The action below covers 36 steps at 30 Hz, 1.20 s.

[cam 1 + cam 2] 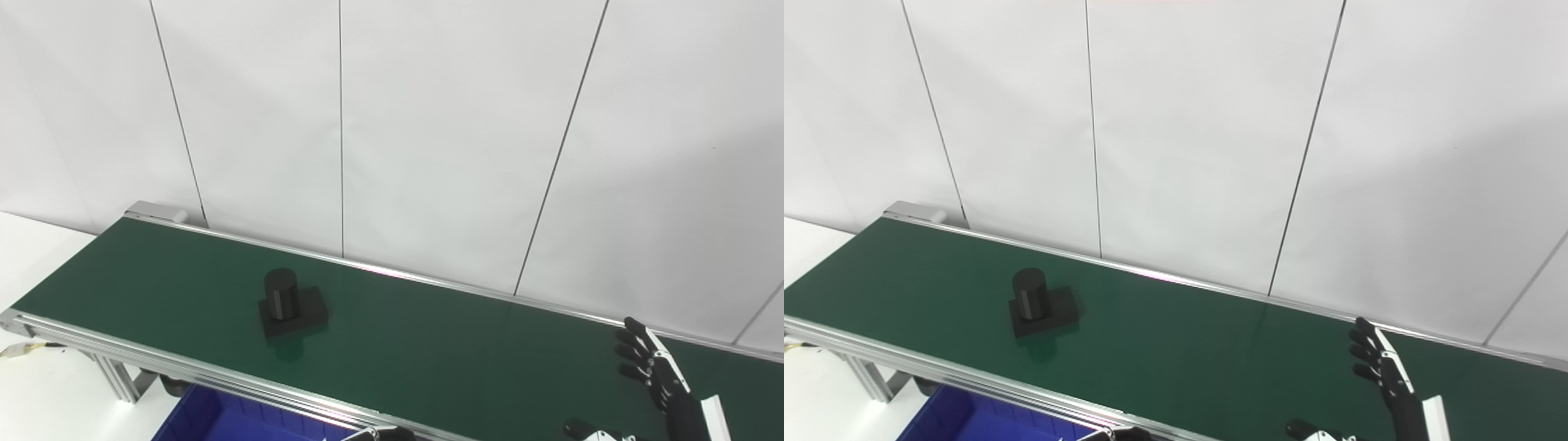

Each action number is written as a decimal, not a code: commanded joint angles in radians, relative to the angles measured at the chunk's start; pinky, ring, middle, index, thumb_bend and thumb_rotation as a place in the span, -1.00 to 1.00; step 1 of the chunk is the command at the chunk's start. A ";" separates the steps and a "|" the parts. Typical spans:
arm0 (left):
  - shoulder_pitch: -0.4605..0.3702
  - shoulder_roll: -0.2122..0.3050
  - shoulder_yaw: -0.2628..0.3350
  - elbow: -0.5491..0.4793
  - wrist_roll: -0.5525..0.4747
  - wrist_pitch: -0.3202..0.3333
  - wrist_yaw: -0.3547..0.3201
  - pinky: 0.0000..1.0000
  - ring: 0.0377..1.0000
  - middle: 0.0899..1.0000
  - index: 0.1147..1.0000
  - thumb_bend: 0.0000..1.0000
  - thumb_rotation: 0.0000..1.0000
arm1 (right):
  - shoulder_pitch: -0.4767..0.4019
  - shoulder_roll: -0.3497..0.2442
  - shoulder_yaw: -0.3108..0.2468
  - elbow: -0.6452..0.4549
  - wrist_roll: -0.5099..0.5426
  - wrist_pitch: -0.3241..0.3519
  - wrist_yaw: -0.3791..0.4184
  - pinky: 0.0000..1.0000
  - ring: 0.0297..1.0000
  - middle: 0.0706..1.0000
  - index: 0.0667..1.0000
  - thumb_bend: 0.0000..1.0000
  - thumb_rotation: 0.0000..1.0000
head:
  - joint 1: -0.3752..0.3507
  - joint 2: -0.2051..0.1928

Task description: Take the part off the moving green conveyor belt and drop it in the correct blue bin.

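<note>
A matte black part (pixel 288 303), a stubby cylinder standing upright on a flat rectangular base, sits on the smooth green conveyor belt (pixel 429 349) toward its left end, well apart from the right hand (pixel 658 373), fingers spread wide and empty, while a blue plastic bin (pixel 208 422) shows below the near rail.

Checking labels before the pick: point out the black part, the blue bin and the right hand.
black part (pixel 281 294), left eye view, side of its upright cylinder.
blue bin (pixel 208 419), left eye view, inside wall below the belt.
right hand (pixel 1387 370), right eye view, middle of the open hand.
</note>
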 commanded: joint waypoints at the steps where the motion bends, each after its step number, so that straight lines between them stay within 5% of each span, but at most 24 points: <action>1: 0.001 -0.006 0.004 -0.031 -0.023 -0.038 -0.017 0.36 0.44 0.52 0.45 0.93 -0.84 | -0.010 0.000 0.001 -0.027 -0.002 -0.072 -0.020 0.55 0.66 0.71 0.80 0.87 -0.21 | -0.010 0.003; 36: -0.016 -0.001 0.065 -0.028 -0.057 -0.038 -0.084 0.45 0.49 0.55 0.52 0.96 -0.82 | -0.068 0.017 0.022 0.032 -0.035 -0.037 -0.027 0.70 0.72 0.77 0.85 0.86 -0.18 | -0.180 0.048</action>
